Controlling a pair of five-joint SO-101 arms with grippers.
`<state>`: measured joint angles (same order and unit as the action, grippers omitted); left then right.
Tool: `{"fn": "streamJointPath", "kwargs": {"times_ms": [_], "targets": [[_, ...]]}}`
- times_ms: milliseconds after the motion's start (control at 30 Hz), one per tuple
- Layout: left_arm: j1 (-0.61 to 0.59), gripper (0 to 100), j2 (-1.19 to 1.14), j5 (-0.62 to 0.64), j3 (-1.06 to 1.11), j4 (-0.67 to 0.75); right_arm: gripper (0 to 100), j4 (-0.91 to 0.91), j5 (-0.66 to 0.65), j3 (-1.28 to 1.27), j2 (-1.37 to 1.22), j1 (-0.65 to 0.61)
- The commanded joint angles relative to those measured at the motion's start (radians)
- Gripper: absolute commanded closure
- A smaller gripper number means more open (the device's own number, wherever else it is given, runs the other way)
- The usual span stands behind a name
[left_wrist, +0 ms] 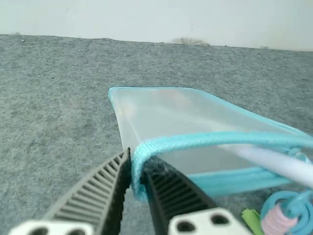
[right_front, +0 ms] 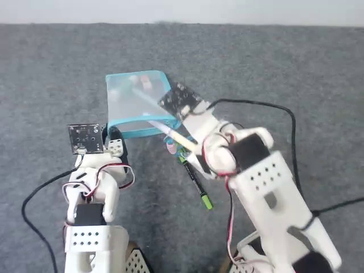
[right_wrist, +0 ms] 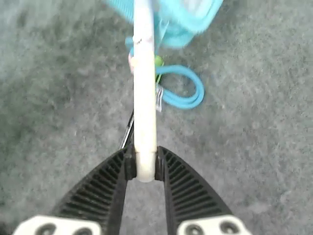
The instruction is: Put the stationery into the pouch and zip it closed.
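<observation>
Carpet [right_front: 57, 68] grey, fuzzy; pale wall [left_wrist: 146, 19] beyond pouch [left_wrist: 171, 117].

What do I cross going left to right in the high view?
Left arm → pouch → green-capped pen → right arm. The white pen overlaps the pouch, so it is left out.

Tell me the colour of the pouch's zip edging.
Turquoise edging on the translucent plastic pouch; best in left wrist view.
</observation>
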<state>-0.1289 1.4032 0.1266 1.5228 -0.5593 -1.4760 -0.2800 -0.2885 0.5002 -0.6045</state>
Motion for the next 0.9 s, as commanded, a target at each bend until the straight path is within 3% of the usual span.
{"fn": "streamJointPath", "kwargs": {"times_ms": [0,467,667,867], "targets": [[0.041,99,0.014,-0.009,-0.031,0.031,99.0,0.028,0.051,0.190,-0.127,-0.015],[0.107,99,0.018,-0.044,-0.002,0.029,95.1,0.028,0.161,0.687,-0.641,-0.096],[0.106,99,0.018,-0.044,-0.001,0.031,72.7,0.025,0.164,0.706,-0.638,-0.102],[0.106,99,0.018,-0.044,-0.001,0.031,71.4,-0.035,0.158,0.704,-0.478,-0.081]]}}
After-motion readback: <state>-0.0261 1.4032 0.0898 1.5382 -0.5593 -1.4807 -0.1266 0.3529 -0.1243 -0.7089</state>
